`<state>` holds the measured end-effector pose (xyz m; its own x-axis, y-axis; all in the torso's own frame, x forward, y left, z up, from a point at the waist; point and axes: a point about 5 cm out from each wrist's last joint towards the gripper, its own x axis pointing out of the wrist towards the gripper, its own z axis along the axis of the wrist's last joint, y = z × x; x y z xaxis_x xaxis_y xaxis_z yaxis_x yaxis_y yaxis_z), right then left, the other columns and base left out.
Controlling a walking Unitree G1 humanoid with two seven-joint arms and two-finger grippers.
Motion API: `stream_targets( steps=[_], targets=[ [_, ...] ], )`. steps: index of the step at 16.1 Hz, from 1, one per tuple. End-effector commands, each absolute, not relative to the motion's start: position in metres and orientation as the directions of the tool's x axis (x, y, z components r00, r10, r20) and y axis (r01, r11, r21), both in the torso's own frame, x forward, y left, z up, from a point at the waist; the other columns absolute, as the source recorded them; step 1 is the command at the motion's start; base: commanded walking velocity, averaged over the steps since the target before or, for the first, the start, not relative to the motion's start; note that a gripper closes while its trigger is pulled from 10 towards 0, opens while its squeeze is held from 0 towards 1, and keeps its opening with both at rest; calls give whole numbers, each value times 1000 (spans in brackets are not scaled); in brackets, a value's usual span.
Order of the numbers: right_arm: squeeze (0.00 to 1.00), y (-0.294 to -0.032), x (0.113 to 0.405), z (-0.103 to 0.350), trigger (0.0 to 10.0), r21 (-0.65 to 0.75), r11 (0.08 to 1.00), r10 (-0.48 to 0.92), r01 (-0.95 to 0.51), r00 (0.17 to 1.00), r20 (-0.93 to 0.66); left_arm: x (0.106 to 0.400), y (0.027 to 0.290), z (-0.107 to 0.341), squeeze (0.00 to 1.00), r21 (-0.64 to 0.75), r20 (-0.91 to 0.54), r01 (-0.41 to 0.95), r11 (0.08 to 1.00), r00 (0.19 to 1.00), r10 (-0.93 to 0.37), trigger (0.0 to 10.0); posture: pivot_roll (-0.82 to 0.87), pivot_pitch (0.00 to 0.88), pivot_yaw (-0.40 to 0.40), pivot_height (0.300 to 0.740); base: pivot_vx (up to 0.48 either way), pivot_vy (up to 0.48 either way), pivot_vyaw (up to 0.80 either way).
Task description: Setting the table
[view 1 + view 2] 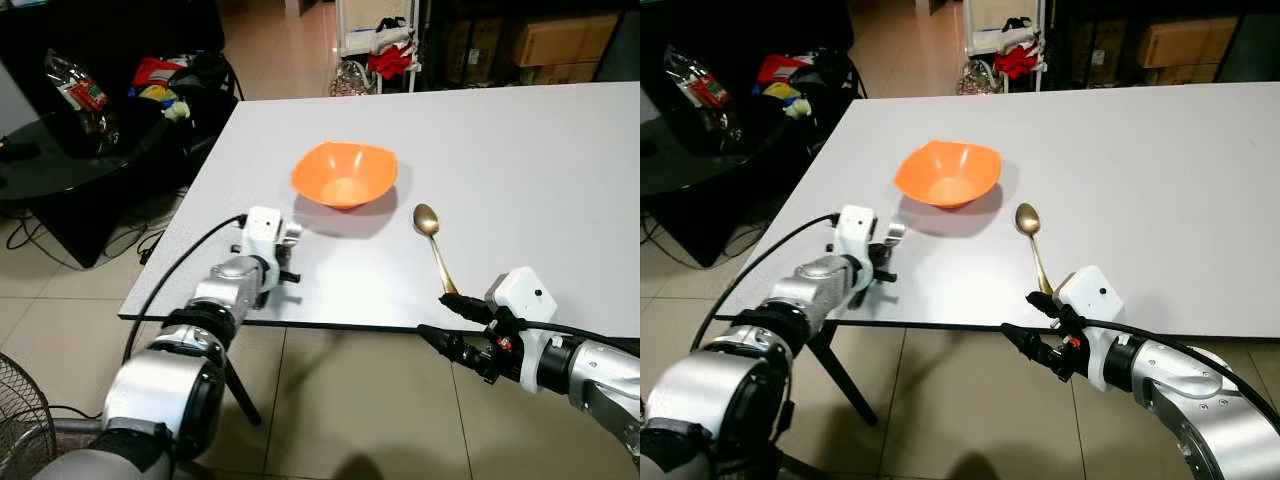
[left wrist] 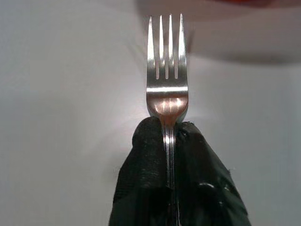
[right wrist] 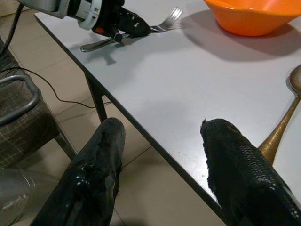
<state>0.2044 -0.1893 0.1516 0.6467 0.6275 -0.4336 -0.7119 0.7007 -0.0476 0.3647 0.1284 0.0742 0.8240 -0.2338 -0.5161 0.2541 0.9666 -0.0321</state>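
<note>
White tabletop (image 1: 520,170) holds an orange bowl (image 1: 344,174) with a gold spoon (image 1: 434,243) laid on its right, while the left gripper (image 3: 134,27), clamped on a fork (image 2: 167,89), hovers left of the bowl, seemingly the last piece, and the right gripper (image 3: 164,174) sits spread and empty at the near edge.

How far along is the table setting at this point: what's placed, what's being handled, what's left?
Placed: the orange bowl sits on the white table, with the gold spoon lying to its right. In hand: the left claw is shut on the fork, low over the table just left of the bowl. The right claw is open at the table's near edge, beside the spoon's handle end. Left: release the fork.
</note>
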Motion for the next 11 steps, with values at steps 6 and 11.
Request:
stream_targets(
  steps=[6, 11],
  targets=[
    [0, -182, 208, 159, 10000, -86, 677, 648, -731, 647, -403, 362, 144, 67, 0, -87, -564, 70, 994, 819, -107, 0, -144, 0, 136, 740, 0, 0, 0],
    [0, -180, 207, 160, 10000, -86, 667, 656, -740, 638, -402, 365, 137, 72, 0, -73, -532, 102, 992, 837, -125, 10000, -148, 0, 138, 740, 0, 0, 0]
  ],
)
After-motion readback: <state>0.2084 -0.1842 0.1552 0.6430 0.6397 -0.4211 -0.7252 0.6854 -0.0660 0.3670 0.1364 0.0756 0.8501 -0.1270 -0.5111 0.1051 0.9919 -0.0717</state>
